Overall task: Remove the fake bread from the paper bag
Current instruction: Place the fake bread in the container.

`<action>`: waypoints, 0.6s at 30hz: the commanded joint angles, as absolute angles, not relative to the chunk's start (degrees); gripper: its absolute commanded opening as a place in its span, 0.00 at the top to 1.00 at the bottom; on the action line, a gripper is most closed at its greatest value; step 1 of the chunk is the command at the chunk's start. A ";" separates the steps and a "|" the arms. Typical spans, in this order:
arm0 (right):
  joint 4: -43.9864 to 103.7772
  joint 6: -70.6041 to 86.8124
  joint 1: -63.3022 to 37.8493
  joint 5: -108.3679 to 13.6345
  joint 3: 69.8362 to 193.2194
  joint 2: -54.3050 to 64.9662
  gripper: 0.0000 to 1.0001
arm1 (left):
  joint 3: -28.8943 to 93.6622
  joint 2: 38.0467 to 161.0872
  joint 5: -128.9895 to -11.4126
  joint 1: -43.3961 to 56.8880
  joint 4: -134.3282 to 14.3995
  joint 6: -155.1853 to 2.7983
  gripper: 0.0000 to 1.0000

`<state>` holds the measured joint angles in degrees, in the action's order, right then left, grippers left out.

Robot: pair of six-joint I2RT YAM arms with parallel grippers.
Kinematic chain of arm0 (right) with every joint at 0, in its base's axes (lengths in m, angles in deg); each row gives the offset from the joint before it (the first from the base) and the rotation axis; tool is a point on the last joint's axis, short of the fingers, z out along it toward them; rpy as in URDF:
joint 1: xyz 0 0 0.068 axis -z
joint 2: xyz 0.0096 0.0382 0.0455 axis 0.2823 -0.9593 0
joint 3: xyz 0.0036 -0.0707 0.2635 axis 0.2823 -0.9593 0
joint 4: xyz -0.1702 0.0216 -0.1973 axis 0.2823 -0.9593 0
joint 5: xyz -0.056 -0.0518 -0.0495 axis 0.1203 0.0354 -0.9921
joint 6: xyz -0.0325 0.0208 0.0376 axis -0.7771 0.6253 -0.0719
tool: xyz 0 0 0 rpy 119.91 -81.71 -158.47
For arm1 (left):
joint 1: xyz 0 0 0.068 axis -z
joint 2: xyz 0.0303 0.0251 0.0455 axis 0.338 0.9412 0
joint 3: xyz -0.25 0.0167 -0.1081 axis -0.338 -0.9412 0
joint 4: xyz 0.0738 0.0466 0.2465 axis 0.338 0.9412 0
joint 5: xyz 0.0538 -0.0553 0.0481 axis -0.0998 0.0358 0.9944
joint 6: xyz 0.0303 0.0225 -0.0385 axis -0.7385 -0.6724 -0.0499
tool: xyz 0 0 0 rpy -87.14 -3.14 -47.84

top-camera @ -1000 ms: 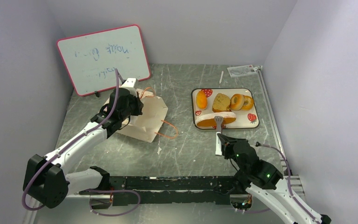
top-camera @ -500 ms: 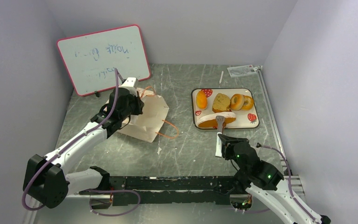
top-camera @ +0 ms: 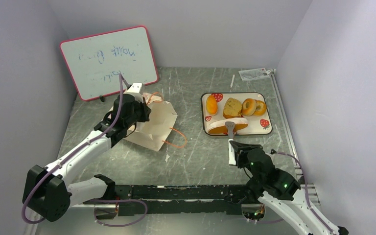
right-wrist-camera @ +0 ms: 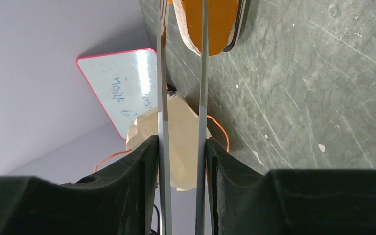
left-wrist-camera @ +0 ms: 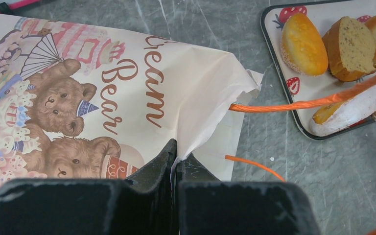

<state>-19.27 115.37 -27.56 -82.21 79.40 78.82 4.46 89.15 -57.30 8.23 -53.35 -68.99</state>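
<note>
Tan paper bag (left-wrist-camera: pixel 196 88) is lying toward the counter's far-left corner, left gripper (left-wrist-camera: pixel 175 156) clamping its edge; right gripper (right-wrist-camera: pixel 182 147) is squeezing tongs (right-wrist-camera: pixel 203 73) at the baguette (right-wrist-camera: pixel 218 24).

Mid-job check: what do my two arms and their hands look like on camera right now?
The left arm and right arm have white links with black joint housings. A mauve cable loops outside each. The right arm shows small green lights. The left hand and right hand have matte black, blocky fingers.
</note>
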 commanded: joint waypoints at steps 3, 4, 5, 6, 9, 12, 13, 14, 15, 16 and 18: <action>-21.89 114.46 -27.36 -82.53 82.22 79.41 0.60 | 3.32 87.34 -59.96 8.66 -56.02 -69.80 0.93; -22.20 114.44 -27.36 -82.32 82.30 79.67 0.60 | 3.09 87.23 -60.19 8.71 -56.13 -69.77 0.93; -22.51 114.29 -27.40 -82.12 82.39 79.95 0.60 | 2.98 87.12 -60.33 8.72 -56.24 -69.74 0.93; -22.69 114.17 -27.37 -81.96 82.45 80.11 0.60 | 2.84 87.05 -60.45 8.72 -56.25 -69.60 0.93; -23.67 113.60 -27.41 -81.65 83.19 80.37 0.60 | 2.19 86.60 -61.07 8.78 -56.69 -69.75 0.93; -24.54 113.02 -27.33 -81.55 84.10 80.35 0.60 | 1.87 86.31 -61.38 8.90 -56.74 -69.72 0.93; -24.67 112.73 -27.34 -81.55 84.25 80.39 0.60 | 1.76 86.22 -61.40 8.98 -56.62 -69.75 0.93; -24.74 112.46 -27.38 -81.63 84.55 80.45 0.60 | 1.64 86.15 -61.36 8.99 -56.63 -69.78 0.93; -24.87 112.22 -27.35 -81.68 84.79 80.51 0.60 | 1.63 86.06 -61.21 9.05 -56.55 -69.76 0.93; -24.92 111.95 -27.41 -81.79 85.02 80.47 0.60 | 1.60 85.92 -61.04 9.13 -56.46 -69.72 0.93; -25.20 111.46 -27.37 -82.05 85.73 80.27 0.60 | 1.55 85.55 -60.83 9.20 -56.39 -69.59 0.93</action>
